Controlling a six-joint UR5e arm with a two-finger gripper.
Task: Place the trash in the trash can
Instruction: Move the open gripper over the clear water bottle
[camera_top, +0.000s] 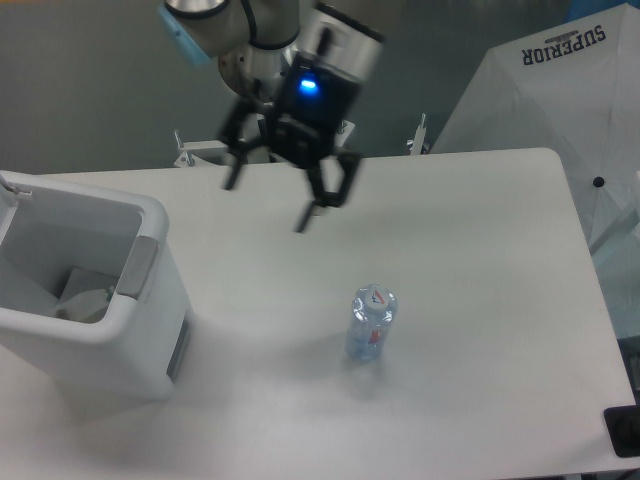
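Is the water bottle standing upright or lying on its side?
Upright: the water bottle stands on the table, its cap facing up.

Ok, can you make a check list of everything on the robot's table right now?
Surface: white table, mostly bare.
Job's things: water bottle upright on the table; bag lying inside the bin at the left.
Clutter: nothing seen.
Gripper: gripper open and empty, in the air over the table's back part, between bin and bottle.
Cables: nothing seen.
Surroundings: white cover printed SUPERIOR at the back right; robot's base post behind the table.
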